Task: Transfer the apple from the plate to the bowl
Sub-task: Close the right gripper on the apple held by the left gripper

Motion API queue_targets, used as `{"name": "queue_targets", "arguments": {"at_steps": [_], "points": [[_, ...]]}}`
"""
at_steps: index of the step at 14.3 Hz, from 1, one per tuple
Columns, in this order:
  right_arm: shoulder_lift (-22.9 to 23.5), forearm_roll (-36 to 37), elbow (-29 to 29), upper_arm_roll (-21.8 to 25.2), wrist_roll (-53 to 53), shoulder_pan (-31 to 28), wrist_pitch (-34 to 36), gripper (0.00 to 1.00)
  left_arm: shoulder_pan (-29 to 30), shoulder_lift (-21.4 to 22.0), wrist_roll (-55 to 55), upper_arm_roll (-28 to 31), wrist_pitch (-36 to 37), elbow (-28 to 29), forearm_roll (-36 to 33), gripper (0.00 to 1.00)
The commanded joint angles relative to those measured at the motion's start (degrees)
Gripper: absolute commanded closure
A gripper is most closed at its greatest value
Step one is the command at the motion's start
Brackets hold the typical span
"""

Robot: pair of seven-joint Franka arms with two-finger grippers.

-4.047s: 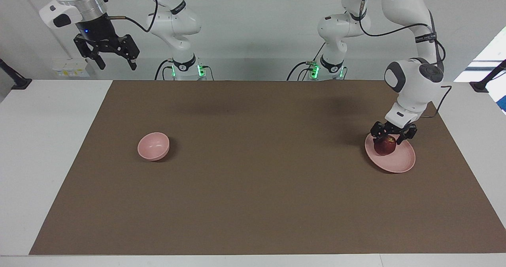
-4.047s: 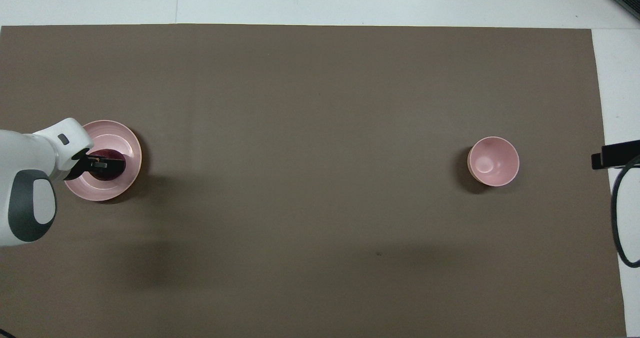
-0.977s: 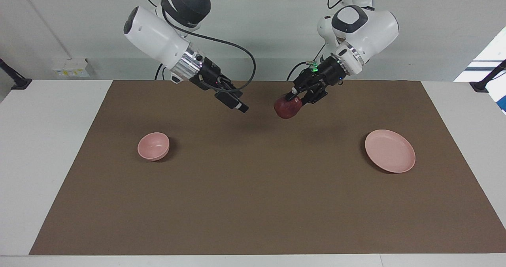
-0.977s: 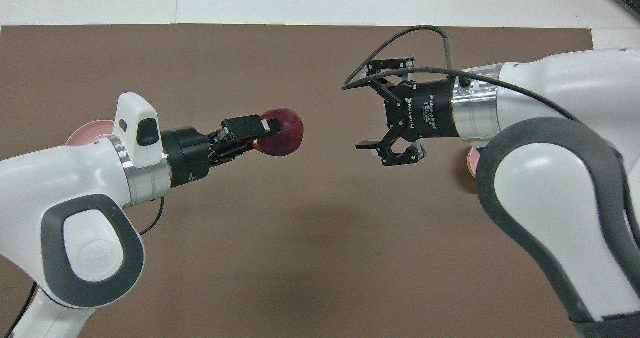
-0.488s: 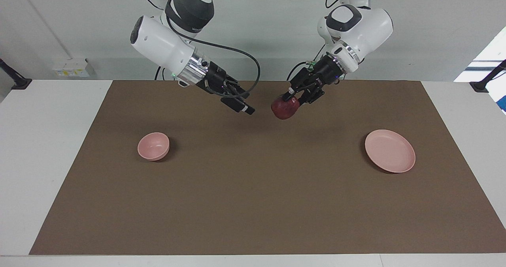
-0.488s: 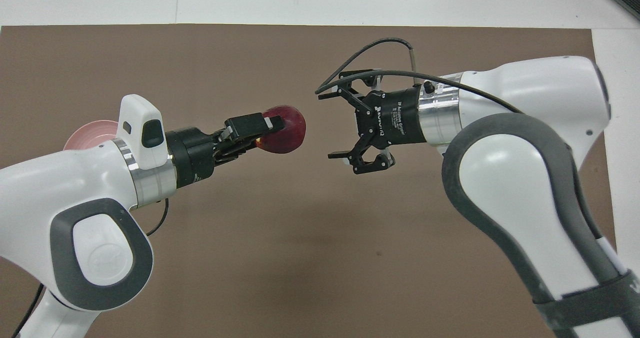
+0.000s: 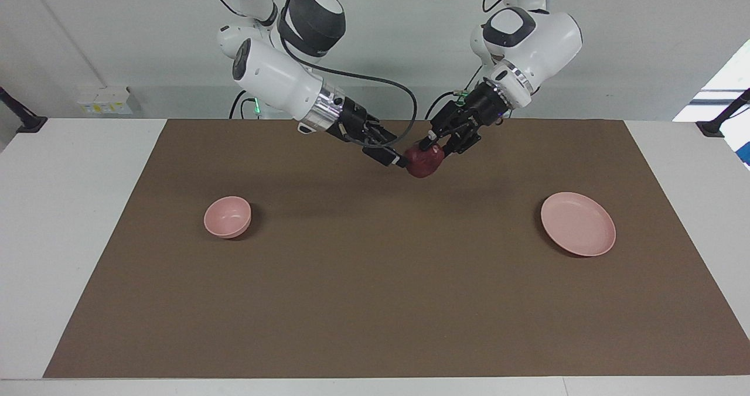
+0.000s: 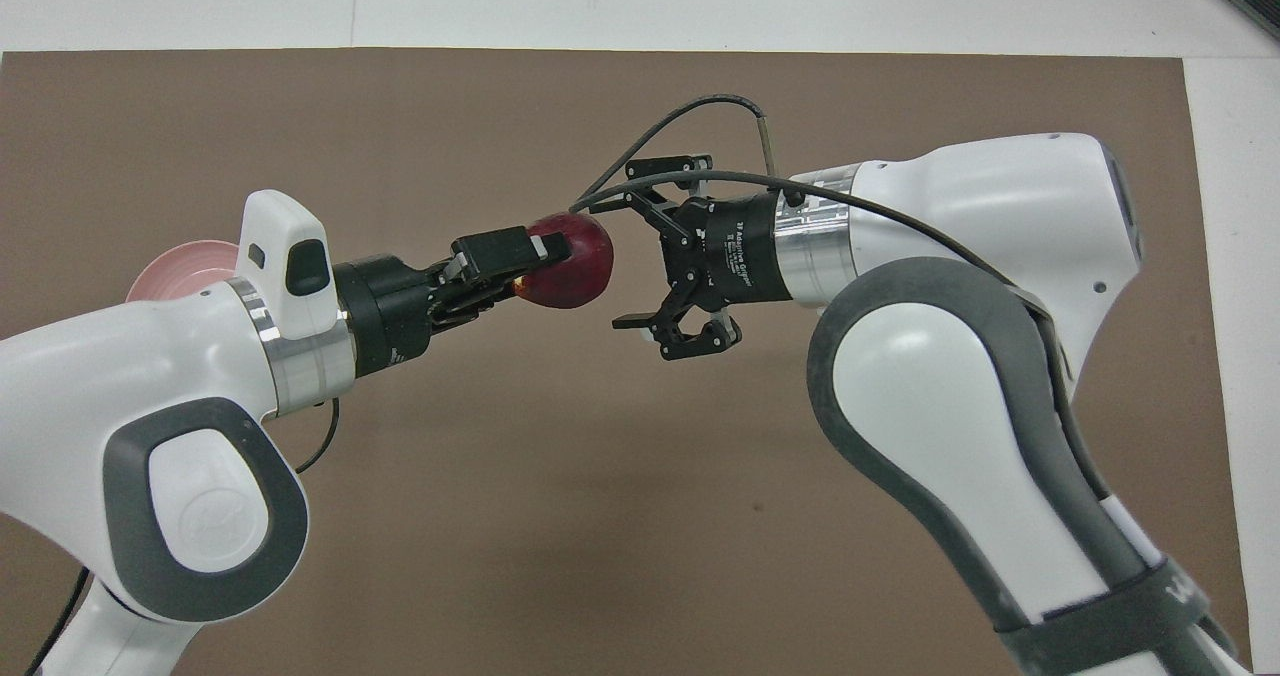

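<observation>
The dark red apple (image 7: 425, 160) hangs in the air over the middle of the mat, held by my left gripper (image 7: 436, 147), which is shut on it. In the overhead view the apple (image 8: 572, 261) sticks out past the left gripper (image 8: 545, 256). My right gripper (image 7: 394, 157) is open and reaches in from the right arm's end. Its spread fingers stand at the apple's free side, one tip touching or almost touching it, as the overhead view (image 8: 625, 246) also shows. The pink plate (image 7: 578, 232) lies empty toward the left arm's end. The pink bowl (image 7: 227, 216) stands empty toward the right arm's end.
A brown mat (image 7: 375, 302) covers the table's middle, with white table around it. In the overhead view the plate (image 8: 175, 266) is partly covered by the left arm and the bowl is hidden under the right arm.
The right gripper has moved in toward the apple, staying open, and now stands right at it. The left gripper holds the apple almost still over the mat's middle.
</observation>
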State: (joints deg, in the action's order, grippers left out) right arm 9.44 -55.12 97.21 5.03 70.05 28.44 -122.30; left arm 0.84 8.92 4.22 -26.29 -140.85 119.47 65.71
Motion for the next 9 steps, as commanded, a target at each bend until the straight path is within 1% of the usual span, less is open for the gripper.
{"name": "queue_targets", "arguments": {"at_steps": [1,3,6,9], "points": [[2.5,-0.69,-2.63,-0.28,0.35,0.47,-2.76,0.0,-0.93,1.45,1.06,0.36,-0.74,1.2,0.64,1.0],[4.09,-0.69,-4.66,-0.28,0.44,1.35,-3.38,0.0,-0.93,1.45,1.06,0.45,-0.74,1.29,0.64,1.0],[5.32,-0.51,-4.66,-0.28,0.44,1.88,-5.3,0.0,-0.93,1.45,1.23,0.45,-0.74,1.29,0.64,1.0],[5.41,-0.6,-4.49,-0.28,-1.06,2.23,-4.79,0.0,-0.93,1.45,1.58,0.45,-0.74,1.29,0.56,1.0]]}}
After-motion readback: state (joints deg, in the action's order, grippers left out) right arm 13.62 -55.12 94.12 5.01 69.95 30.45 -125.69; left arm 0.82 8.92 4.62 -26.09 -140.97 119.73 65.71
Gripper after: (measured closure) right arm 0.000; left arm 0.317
